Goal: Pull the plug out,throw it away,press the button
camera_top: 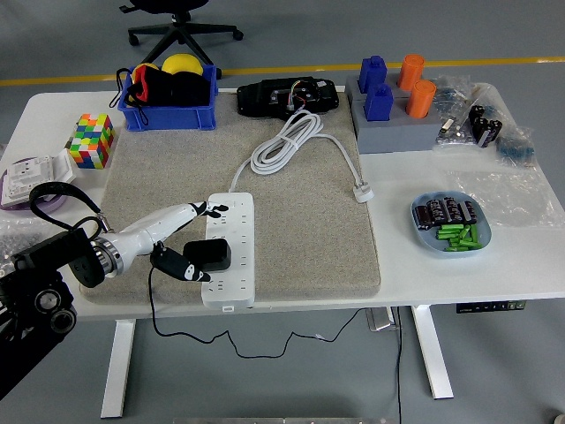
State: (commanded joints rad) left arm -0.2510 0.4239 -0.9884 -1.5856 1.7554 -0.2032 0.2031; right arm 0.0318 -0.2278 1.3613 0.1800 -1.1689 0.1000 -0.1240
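Observation:
A white power strip [234, 231] lies lengthwise on the grey felt mat [300, 238], near its front edge. A black plug [212, 255] sits in the strip's lower half. Its thin black cable [152, 305] drops over the table's front edge. My left hand [196, 240] reaches in from the lower left. Its white fingers [187, 213] stretch straight out over the strip's left edge just above the plug. The dark thumb [179, 266] lies along the plug's lower side. The hand is spread and not closed around the plug. My right arm does not show.
The strip's own white cord [284, 144] lies coiled on the mat, its plug end [363, 192] to the right. A blue bin [168, 110], black device [287, 95], colour cube [92, 140], grey block holder [397, 131] and blue dish of batteries [449, 223] surround the mat.

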